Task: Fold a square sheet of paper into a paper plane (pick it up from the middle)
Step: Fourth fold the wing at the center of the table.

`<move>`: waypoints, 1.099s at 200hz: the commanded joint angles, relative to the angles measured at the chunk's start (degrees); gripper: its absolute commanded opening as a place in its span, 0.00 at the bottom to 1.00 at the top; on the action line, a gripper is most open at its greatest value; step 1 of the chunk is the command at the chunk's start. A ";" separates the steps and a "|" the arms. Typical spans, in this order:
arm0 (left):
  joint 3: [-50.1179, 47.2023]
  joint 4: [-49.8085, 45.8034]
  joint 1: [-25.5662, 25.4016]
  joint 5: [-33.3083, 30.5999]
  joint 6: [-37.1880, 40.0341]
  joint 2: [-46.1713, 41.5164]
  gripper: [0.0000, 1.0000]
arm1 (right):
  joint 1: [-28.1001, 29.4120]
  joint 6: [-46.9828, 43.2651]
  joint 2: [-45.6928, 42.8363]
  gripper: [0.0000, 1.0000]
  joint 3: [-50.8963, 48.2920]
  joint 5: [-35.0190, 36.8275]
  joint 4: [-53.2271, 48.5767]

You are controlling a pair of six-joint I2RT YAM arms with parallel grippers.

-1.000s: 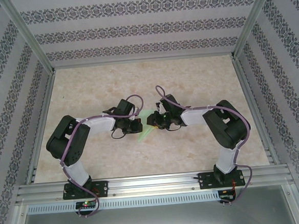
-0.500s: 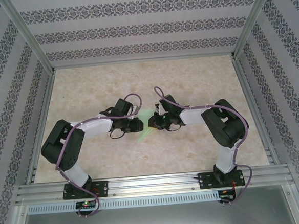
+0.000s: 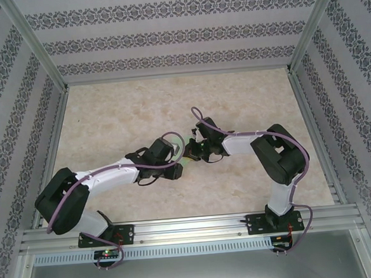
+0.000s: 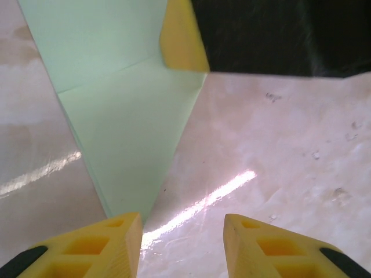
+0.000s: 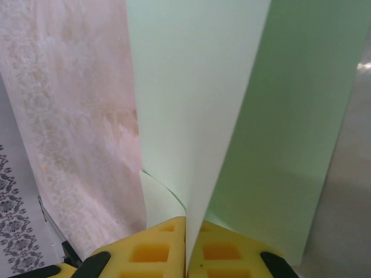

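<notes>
The paper plane [image 4: 124, 116] is pale green paper folded into a slim dart, with its pointed tip toward my left gripper's left finger [image 4: 116, 237]. My left gripper [image 4: 181, 225] is open, low over the table, with nothing between its fingers. My right gripper [image 5: 186, 234] is shut on a standing fold of the paper [image 5: 197, 104]; its yellow finger [image 4: 181, 40] shows on the paper's far end in the left wrist view. From above, both grippers [image 3: 180, 170] [image 3: 188, 153] meet at mid-table and hide most of the paper [image 3: 183, 159].
The marbled tabletop [image 3: 170, 102] is walled by patterned panels [image 3: 171, 32] at the back and sides. Aluminium rails [image 3: 191, 226] run along the near edge, with slanted posts [image 3: 39, 54] at the corners. Purple cables loop over both arms.
My left gripper has opened, let go of the paper and moved nearer as its arm stretched out. My right gripper has closed on the paper.
</notes>
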 commanded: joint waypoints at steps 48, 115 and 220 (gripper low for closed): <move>2.25 -0.09 -4.85 -11.57 2.00 3.66 0.43 | 0.86 1.15 -2.82 0.08 1.84 1.54 -2.14; 3.92 0.07 -5.99 -16.93 2.19 5.89 0.40 | 0.98 1.21 -2.38 0.08 2.33 1.49 -2.61; 3.87 -0.88 -8.81 -19.60 2.48 7.78 0.32 | 0.98 1.77 -1.42 0.09 3.59 1.13 -3.18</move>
